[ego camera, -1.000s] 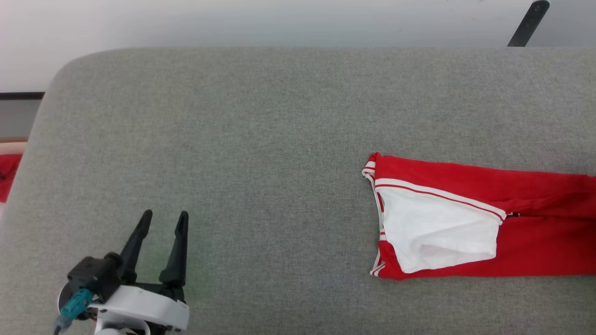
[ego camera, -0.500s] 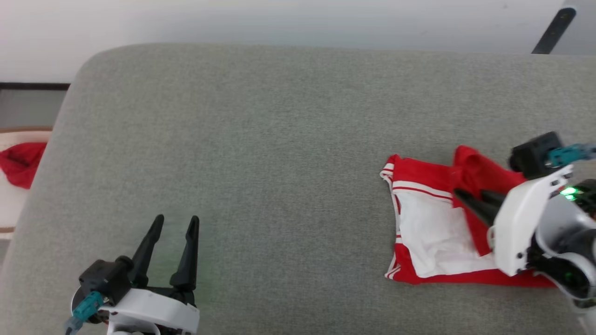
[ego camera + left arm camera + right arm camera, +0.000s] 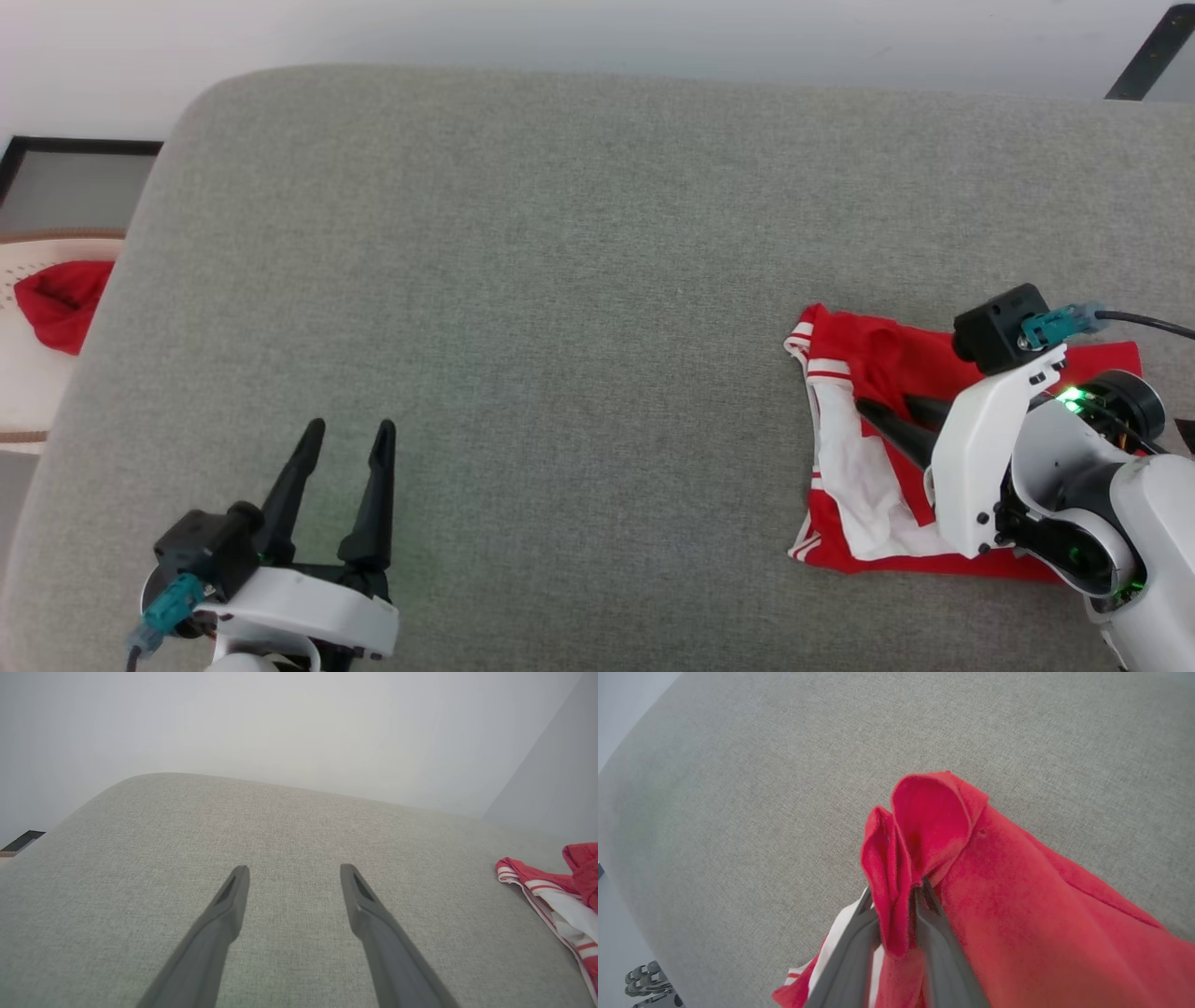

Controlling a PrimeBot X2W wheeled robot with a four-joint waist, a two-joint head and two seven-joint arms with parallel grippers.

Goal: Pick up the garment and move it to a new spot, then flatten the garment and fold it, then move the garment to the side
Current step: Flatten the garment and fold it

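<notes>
Your right claw (image 3: 884,403) reaches in from the right edge of the grey fabric-covered desk (image 3: 579,280) and is pinching the red jersey-style shirt with white sleeves and striped trim (image 3: 868,355). In the right wrist view its two dark fingers are drawn in on a raised fold of red cloth, which stands up in a loose curl above the tips while the rest of the body panel trails away flat behind. That grip probably sits where it does because the doubled red edge gives the narrow fingers something thick to bite, and the thin white sleeve would not. The shirt lies partly folded at the right side of the desk. Its striped neck edge faces the middle, and the white sleeve is creased under the claw, so it looks to be getting folded over on itself. Your left claw (image 3: 350,426) hovers low at the near left with its fingers spread wide and nothing between them, well apart from the shirt. It seems parked there to leave the broad bare middle free as a landing spot. A smaller plain red cloth (image 3: 61,299) rests off the desk's left edge on a pale surface, and I judge it no part of this job. The folding is already under way.
</notes>
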